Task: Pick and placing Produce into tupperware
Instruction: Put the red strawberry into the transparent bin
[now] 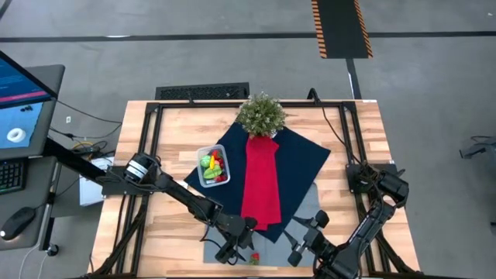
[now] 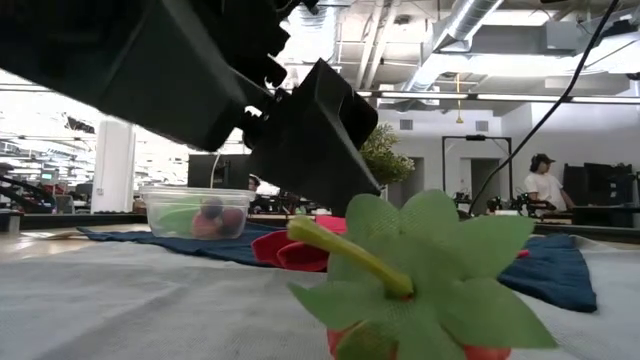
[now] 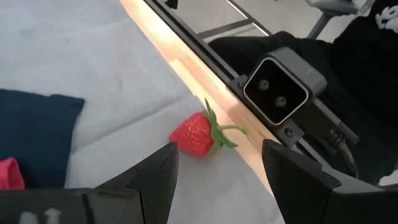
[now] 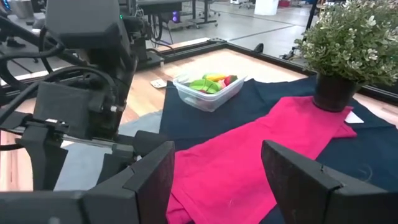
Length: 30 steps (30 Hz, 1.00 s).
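Observation:
A red toy strawberry (image 3: 194, 135) with a green leafy cap lies on its side on the grey cloth by the table's near edge (image 1: 254, 259); it fills the low view's foreground (image 2: 420, 270). My left gripper (image 3: 219, 152) is open and hovers just short of it, one finger to each side, without touching (image 1: 235, 249). The clear tupperware (image 1: 212, 166) stands on the navy cloth and holds green, yellow and red produce (image 4: 210, 83). My right gripper (image 4: 217, 162) is open and waits near the table's near edge (image 1: 301, 246).
A long red cloth (image 1: 262, 182) lies over a navy cloth (image 1: 306, 159), and a potted plant (image 1: 261, 115) stands at its far end. A grey cloth (image 3: 93, 56) covers the near part. The low camera (image 3: 277, 93) sits on the frame rail just beyond the strawberry.

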Motion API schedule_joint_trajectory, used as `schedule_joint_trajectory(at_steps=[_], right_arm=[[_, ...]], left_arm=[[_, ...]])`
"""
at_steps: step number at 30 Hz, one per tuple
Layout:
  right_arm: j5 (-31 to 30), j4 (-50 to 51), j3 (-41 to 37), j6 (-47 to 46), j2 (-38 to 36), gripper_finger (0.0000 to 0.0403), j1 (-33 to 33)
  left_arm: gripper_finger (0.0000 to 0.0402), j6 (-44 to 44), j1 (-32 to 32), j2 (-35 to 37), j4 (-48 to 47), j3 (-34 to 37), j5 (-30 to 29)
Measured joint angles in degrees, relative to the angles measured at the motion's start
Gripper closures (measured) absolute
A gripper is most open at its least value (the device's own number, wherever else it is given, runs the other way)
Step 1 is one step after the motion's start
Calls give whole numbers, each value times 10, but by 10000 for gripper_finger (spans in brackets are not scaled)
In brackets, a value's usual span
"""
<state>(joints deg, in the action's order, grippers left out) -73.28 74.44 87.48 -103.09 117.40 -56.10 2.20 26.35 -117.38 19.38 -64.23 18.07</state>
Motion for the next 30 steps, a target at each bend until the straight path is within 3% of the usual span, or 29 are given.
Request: schedule_joint_trajectory(at_steps=[30], right_arm=[[5, -19, 0, 0, 0, 138, 6]], left_arm=[[180, 4, 13, -21, 65, -1, -17]])
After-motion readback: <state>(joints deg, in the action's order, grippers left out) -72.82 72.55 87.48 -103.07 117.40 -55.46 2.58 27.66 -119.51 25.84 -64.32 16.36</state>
